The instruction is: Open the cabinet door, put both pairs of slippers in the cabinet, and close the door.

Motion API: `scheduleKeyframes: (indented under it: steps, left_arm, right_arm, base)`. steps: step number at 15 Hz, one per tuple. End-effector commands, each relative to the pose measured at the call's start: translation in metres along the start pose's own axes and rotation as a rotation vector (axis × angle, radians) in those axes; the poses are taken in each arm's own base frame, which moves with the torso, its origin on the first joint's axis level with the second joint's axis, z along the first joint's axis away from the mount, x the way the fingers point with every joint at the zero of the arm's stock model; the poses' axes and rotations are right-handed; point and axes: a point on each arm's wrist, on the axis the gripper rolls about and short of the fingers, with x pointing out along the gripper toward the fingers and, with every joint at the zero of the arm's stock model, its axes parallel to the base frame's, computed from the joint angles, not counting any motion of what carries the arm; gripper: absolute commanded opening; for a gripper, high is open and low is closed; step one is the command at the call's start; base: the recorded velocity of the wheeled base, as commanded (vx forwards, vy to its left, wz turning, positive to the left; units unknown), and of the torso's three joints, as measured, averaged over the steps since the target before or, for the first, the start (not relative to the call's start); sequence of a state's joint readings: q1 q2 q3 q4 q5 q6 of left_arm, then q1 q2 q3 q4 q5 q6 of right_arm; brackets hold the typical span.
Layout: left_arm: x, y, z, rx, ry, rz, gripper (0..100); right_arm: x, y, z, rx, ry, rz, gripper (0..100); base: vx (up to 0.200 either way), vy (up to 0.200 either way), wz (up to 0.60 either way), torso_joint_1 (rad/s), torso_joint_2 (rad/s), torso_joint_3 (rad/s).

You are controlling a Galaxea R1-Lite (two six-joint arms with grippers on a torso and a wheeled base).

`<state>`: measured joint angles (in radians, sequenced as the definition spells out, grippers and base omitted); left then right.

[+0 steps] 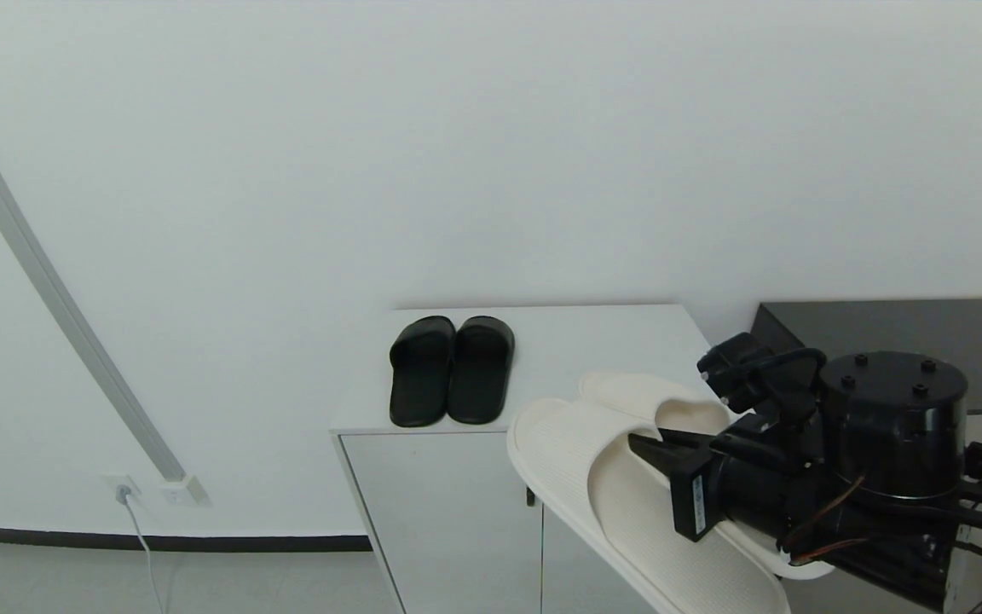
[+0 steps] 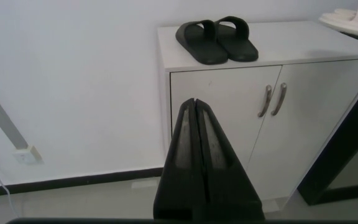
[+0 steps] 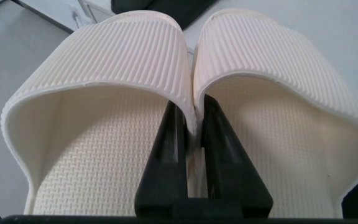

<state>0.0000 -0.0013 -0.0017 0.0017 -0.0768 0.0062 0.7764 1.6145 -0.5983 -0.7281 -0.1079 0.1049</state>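
A pair of black slippers point(image 1: 450, 370) point(image 2: 217, 40) lies side by side on the left part of the white cabinet's top point(image 1: 593, 341) point(image 2: 303, 43). Both cabinet doors point(image 2: 229, 87) are closed, their two metal handles point(image 2: 272, 99) meeting in the middle. My right gripper point(image 1: 649, 443) point(image 3: 191, 118) is shut on the pair of white slippers point(image 1: 568, 452) point(image 3: 117, 68), pinching their two inner walls together; it holds them tilted in the air off the cabinet's front right corner. My left gripper point(image 2: 194, 106) is shut on nothing, low and some way in front of the doors.
A dark low unit point(image 1: 883, 324) point(image 2: 353, 143) stands right of the cabinet. On the wall at the left are a slanted grey strip point(image 1: 48, 281) and a socket with a plugged cable point(image 1: 123, 492). Grey floor lies left of the cabinet.
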Motion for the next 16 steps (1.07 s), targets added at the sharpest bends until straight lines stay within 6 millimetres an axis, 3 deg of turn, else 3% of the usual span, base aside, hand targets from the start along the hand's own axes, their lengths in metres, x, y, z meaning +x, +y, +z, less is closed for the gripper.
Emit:
scheduleKeyframes:
  steps: [1,8,9,16]
  left_arm:
    - [0.0001,0.0000,0.0000,0.001,0.001,0.000,0]
    - [0.0001,0.0000,0.0000,0.004,0.001,-0.001,0]
    - [0.0001,-0.0001,0.0000,0.004,0.001,-0.003,100]
    - [0.0001,0.0000,0.0000,0.000,0.001,-0.001,100]
  right_arm:
    - [0.0018,-0.0001,-0.0022,-0.002,0.009,-0.001,0]
    - [0.0028,-0.0003,-0.0052,-0.004,0.022,-0.002,0]
    - [0.0027,-0.0003,-0.0056,-0.005,0.023,-0.002,0]
    - [0.0019,0.0004,-0.0055,-0.007,0.022,-0.001,0]
  base:
    - [0.000,0.000,0.00,0.000,0.00,0.000]
    - [0.000,0.000,0.00,-0.087,0.20,0.104]
    - [0.000,0.000,0.00,-0.154,0.35,0.203]
    - [0.000,0.000,0.00,-0.163,0.39,0.216]
